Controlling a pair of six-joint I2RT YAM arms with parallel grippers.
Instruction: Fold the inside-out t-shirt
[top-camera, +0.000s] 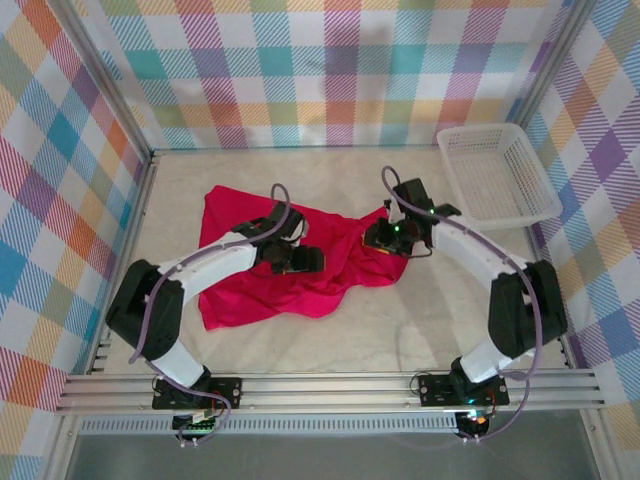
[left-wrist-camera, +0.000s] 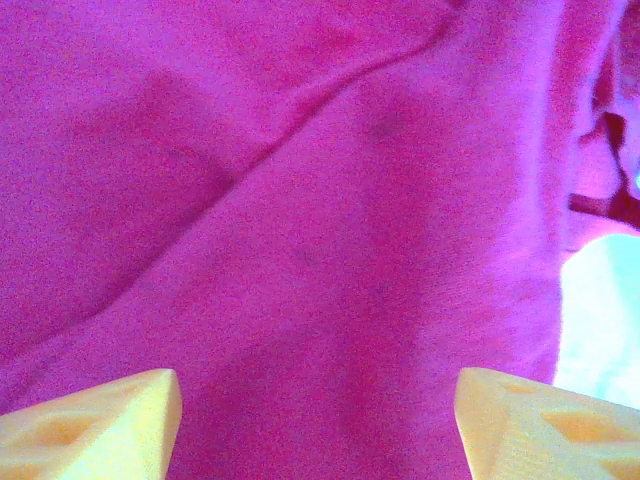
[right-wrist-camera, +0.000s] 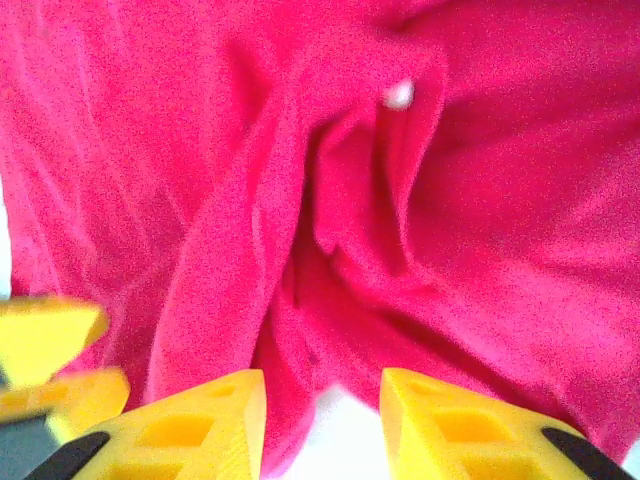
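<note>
T-shirt lies crumpled — left pincer and right pincer parted

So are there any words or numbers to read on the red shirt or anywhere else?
There is no text that can be read.
The small white tag on the red t-shirt: too blurred to tell if it has writing.
The white basket: no label visible.

The right gripper hung over the inside-out t-shirt, its yellow fingers parted; a ridge of bunched red folds ran up from the gap between them; a small white spot sat near the ridge's top; pale table showed between the fingertips; blurred yellow shapes lay at the left edge.
</note>
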